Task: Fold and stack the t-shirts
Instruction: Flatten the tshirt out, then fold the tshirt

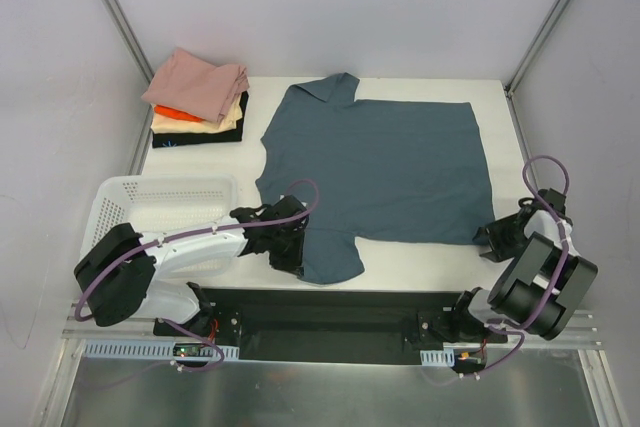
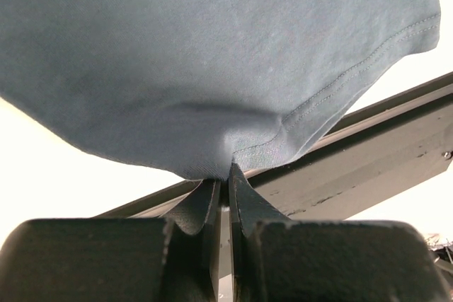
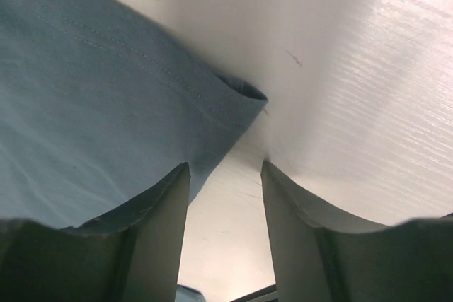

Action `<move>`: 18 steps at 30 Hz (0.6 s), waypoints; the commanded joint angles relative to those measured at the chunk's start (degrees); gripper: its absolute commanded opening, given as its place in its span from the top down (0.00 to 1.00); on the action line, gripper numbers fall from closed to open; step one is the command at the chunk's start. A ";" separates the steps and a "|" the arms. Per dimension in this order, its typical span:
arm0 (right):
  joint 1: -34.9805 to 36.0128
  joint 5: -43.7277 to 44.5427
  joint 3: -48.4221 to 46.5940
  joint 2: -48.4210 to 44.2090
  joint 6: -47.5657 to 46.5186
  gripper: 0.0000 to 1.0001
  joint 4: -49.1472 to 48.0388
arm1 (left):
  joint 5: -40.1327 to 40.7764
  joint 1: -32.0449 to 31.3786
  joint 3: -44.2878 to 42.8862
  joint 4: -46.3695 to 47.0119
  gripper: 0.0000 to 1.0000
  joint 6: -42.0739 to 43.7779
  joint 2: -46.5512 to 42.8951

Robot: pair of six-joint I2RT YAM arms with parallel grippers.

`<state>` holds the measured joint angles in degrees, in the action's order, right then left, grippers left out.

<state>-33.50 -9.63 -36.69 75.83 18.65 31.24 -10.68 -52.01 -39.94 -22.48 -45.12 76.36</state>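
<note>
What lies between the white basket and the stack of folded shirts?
Nothing: only a bare strip of table separates the basket from the stack, as the top view shows.

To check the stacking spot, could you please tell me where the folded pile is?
In the top view, the folded pile sits at the far left corner of the table, beyond the white basket and left of the spread slate-blue t-shirt.

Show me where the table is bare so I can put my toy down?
Bare white table shows between the folded pile and the blue t-shirt, and right of that shirt. Crowded: near left, with basket and left gripper.
</note>
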 commanded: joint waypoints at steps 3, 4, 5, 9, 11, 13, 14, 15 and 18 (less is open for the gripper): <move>0.98 -2.85 1.00 4.50 2.26 0.68 -12.00 | -2.59 1.38 0.83 1.39 1.00 2.23 -1.12; 1.24 -2.68 0.92 4.50 2.18 0.70 -12.00 | -3.03 1.82 0.92 1.47 1.00 2.32 -1.12; 1.33 -2.33 0.83 4.59 2.18 0.78 -11.91 | -3.12 1.91 1.09 1.47 1.00 2.67 -1.21; 1.50 -2.41 0.04 5.38 1.83 0.99 -11.64 | -4.26 3.14 2.15 1.47 1.00 3.02 -1.47; 1.68 -2.67 0.12 5.12 1.39 0.99 -11.73 | -4.87 3.49 2.50 1.47 1.00 3.11 -1.82; 2.03 -2.85 0.30 4.68 1.04 0.99 -11.65 | -5.05 3.58 2.76 1.47 1.00 3.02 -2.09; 2.20 -2.77 0.47 4.24 0.86 0.99 -11.21 | -5.14 3.58 2.85 1.47 1.00 3.02 -2.61; 2.73 -2.50 0.56 3.89 0.86 0.99 -10.94 | -5.40 3.58 3.03 1.47 1.00 3.11 -2.96; 3.09 -2.50 1.44 1.69 0.77 0.99 -9.72 | -5.75 3.67 4.34 1.47 1.00 2.76 -4.98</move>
<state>-31.70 -12.27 -36.93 78.91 19.29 25.47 -14.90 -49.01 -37.01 -21.17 -43.38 75.11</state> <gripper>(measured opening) 0.012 0.016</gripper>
